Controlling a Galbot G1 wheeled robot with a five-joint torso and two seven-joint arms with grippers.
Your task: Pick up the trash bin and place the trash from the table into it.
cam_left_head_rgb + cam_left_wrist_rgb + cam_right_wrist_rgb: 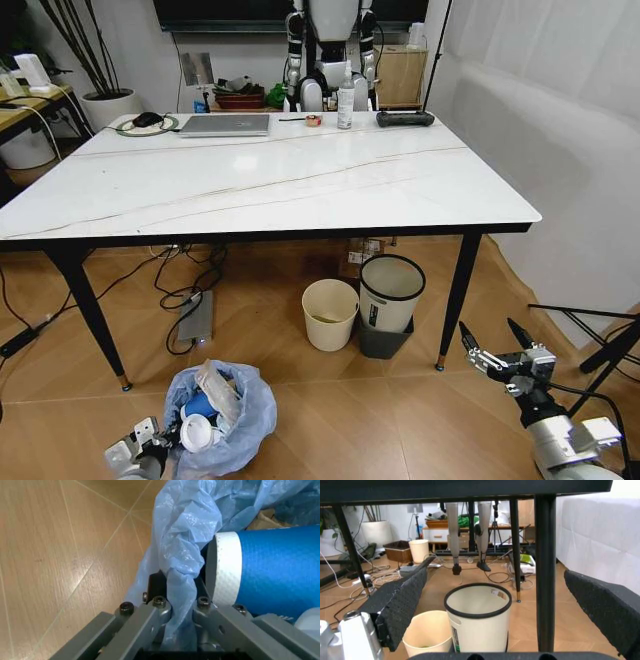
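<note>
Left gripper (177, 609), partly cut off, pinched the trash bin's (222, 415) crinkled blue bag; right gripper's (497, 345) fingers (400, 605) spread at four o'clock.

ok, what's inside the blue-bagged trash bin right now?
The trash bin, pinched at its bag by the left gripper, holds a blue paper cup, a white lid and a brown cardboard scrap. Anything deeper is hidden by the bag.
</note>
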